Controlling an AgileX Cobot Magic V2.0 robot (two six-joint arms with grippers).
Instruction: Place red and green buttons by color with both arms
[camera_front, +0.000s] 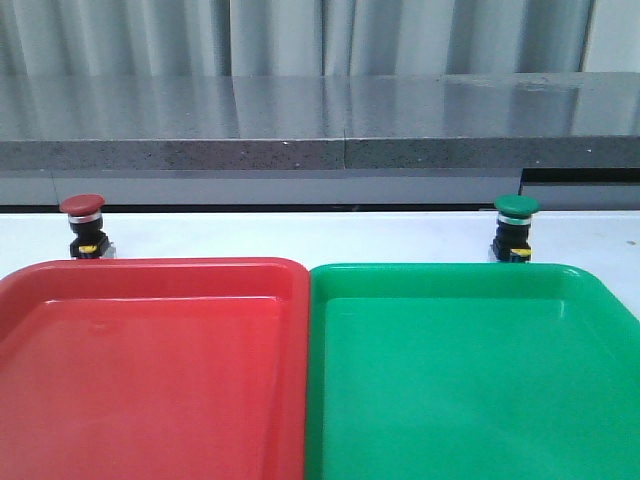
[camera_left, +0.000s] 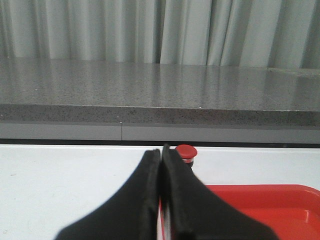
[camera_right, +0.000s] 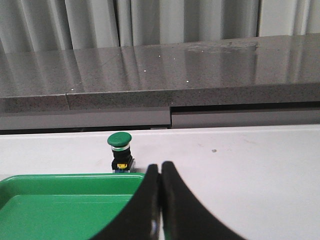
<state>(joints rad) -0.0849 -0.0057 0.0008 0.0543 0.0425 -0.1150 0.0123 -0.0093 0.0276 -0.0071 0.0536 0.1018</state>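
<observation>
The red button (camera_front: 82, 226) stands upright on the white table (camera_front: 300, 235) near its far left edge, just behind the red tray (camera_front: 150, 370). The green button (camera_front: 515, 228) stands upright near the far right edge, just behind the green tray (camera_front: 470, 380) (the trays sit side by side, touching). The left claw (camera_left: 161, 165) and right claw (camera_right: 160, 175) are both pressed closed, holding nothing.

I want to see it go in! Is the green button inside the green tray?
No, the green button stands on the white table behind the green tray.
</observation>
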